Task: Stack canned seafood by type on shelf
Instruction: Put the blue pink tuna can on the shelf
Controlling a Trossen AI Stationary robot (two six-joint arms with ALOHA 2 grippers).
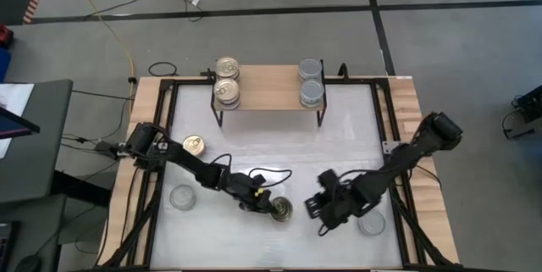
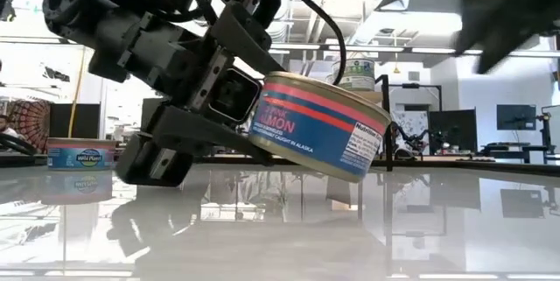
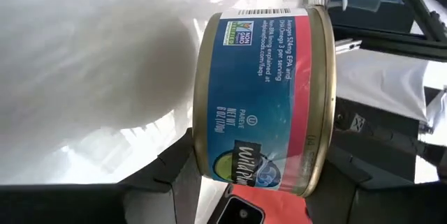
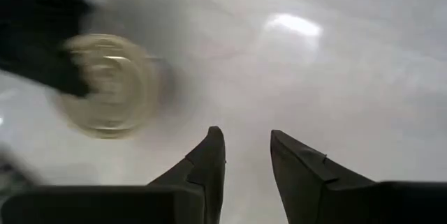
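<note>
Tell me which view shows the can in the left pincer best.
The left wrist view: the can fills the frame, its label readable, held by the left pincer. The low view shows it tilted above the table. The high view shows only its lid. The right wrist view shows it blurred.

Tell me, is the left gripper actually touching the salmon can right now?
Touching. In the left wrist view, the left gripper has its fingers pressed against both sides of the salmon can; the low view shows the can tilted in its grip.
</note>
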